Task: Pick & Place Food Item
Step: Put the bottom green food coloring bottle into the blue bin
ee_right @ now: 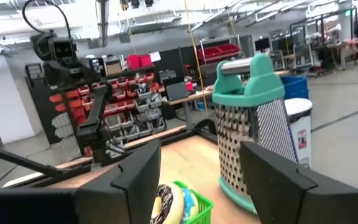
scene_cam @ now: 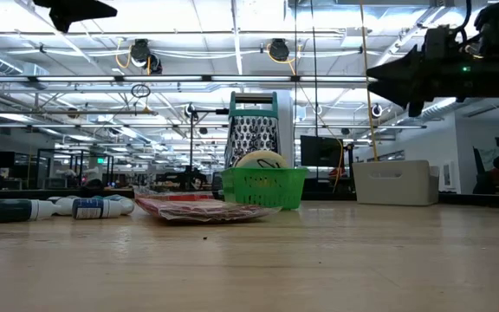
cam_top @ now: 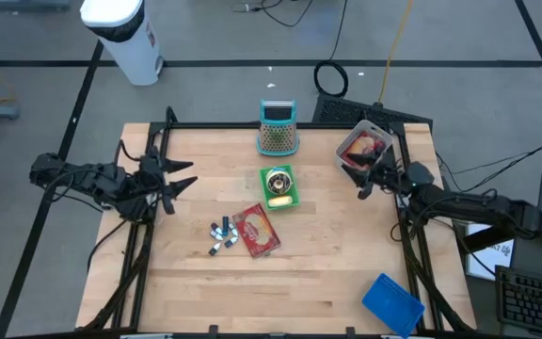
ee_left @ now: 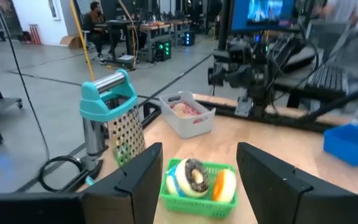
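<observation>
Left gripper (cam_top: 179, 185), fingers spread and empty, hovers at the table's left edge. Centre: green basket (cam_top: 279, 186) holding the food items (ee_left: 194, 178), a donut-like piece and an orange one; probably light, rigid plastic, best pinched across their sides. Right gripper (cam_top: 363, 177), likewise spread and empty, hangs beside the white bin (cam_top: 362, 146).

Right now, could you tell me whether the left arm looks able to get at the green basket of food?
Probably yes: the left gripper has open fingers, and bare table lies between it and the green basket.
</observation>
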Controlling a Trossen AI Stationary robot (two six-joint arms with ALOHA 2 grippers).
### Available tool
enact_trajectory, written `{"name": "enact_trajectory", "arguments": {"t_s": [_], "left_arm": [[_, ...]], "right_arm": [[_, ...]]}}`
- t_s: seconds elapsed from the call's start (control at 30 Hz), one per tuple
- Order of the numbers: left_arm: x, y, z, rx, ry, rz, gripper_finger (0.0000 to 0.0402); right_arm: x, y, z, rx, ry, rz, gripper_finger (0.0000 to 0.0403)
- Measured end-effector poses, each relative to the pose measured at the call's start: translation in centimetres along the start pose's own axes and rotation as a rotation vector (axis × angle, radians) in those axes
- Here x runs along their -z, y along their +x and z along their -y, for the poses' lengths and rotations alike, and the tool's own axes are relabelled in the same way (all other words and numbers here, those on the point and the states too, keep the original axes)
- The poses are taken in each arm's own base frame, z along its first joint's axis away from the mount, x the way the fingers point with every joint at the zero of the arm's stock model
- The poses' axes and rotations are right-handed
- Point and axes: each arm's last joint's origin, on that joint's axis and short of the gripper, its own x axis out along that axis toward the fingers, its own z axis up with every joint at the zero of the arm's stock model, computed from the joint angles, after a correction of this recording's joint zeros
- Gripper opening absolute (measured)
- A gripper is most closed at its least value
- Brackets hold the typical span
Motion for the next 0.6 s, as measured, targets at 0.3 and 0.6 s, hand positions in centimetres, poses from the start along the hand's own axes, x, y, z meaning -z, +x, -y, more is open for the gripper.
{"name": "enact_trajectory", "arguments": {"t_s": [0.3, 0.6], "left_arm": [[0.2, 1.2, 1.1, 0.038, -0.138, -0.032, 0.0209], [5.0, 3.4, 3.1, 0.202, 0.124, -0.503, 0.0209]], "right_arm": [[0.3, 0.1, 0.0, -0.001, -0.003, -0.022, 0.0203], [0.3, 0.1, 0.0, -0.001, -0.011, -0.021, 0.0201]]}}
